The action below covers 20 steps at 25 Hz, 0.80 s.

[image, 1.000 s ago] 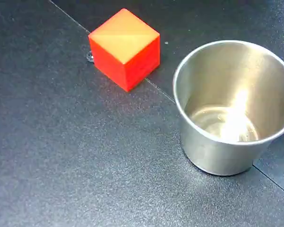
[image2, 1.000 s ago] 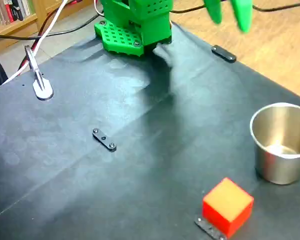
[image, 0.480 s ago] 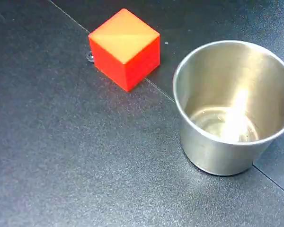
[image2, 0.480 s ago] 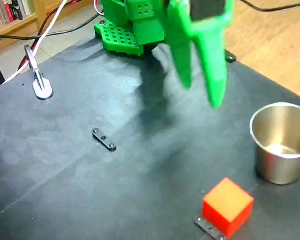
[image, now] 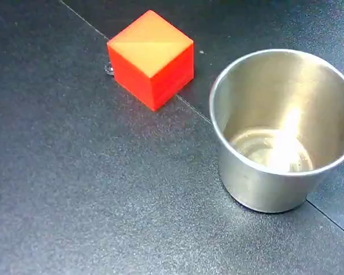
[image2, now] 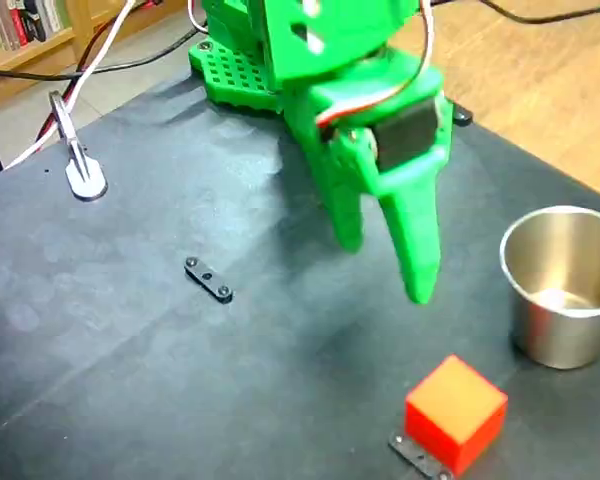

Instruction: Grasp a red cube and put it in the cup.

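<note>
Step in hand, judged: approach to the grasp; nothing picked yet. The red cube is seen on the dark table, w/ one lower corner over a small black metal strip in a fixed view; in the other fixed view the cube sits up-left of the cup, near but not touching, astride a thin seam in the mat. The cup is upright and empty, only glare inside. The green gripper is held in the air above the table, fingers pointing down, up-left of the cube and well clear of it; nothing is touched or held. Its two fingers are seen parted by a moderate gap, approx. enough for the cube by the look of it, though that's a judgement. Next move, as judged: gripper to be brought over the cube and lowered so that one finger passes each side of a pair of flat faces; wrist rotation probably needed, since the cube sits corner-on to both cams. Risk: cube nudged off the strip or toward the cup if a fingertip lands on top. A 2nd black strip and a white clamp-like part lie well apart, irrelevant.
</note>
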Each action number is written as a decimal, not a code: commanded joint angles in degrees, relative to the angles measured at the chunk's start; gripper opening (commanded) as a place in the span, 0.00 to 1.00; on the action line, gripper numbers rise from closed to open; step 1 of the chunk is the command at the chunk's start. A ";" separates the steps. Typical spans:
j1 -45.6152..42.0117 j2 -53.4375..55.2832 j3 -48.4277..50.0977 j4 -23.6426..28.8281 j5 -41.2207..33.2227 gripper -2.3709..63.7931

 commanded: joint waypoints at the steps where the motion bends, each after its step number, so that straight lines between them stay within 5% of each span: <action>1: 0.09 -0.70 -2.20 -0.62 -0.79 0.52; 6: -0.09 -4.04 -2.29 -0.79 0.00 0.65; 20: -1.41 -16.08 -12.92 -5.80 -0.18 0.66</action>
